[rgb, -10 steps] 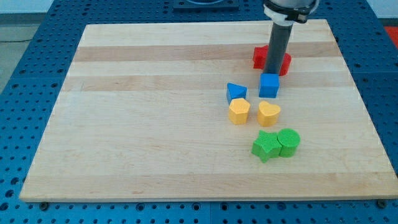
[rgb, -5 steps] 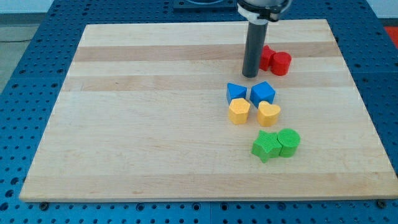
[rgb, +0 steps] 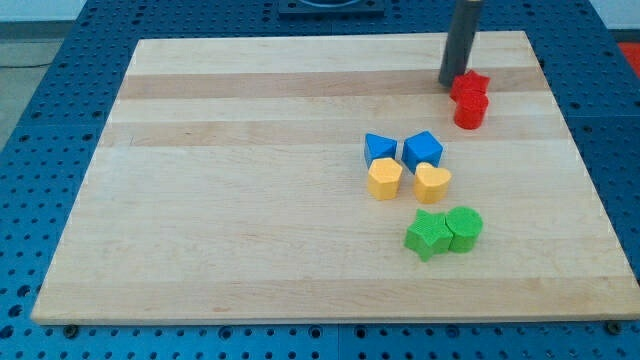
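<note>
My tip (rgb: 451, 83) stands near the board's top right, touching or just left of a red star-shaped block (rgb: 469, 84). A red cylinder (rgb: 470, 110) sits directly below the star, against it. Lower and to the left lie a blue triangular block (rgb: 379, 148) and a blue cube (rgb: 422, 150), side by side. Under them sit a yellow hexagonal block (rgb: 384, 179) and a yellow heart-shaped block (rgb: 432, 182). Further down are a green star-shaped block (rgb: 428, 236) and a green cylinder (rgb: 464, 227), touching each other.
The wooden board (rgb: 230, 200) lies on a blue perforated table (rgb: 40, 120). The board's right edge runs close to the red blocks.
My tip has swung from left of the red pair up to the top right. The red star and red cylinder shifted right and now stack vertically. Earlier, the blue cube was pushed left beside the blue triangle.
</note>
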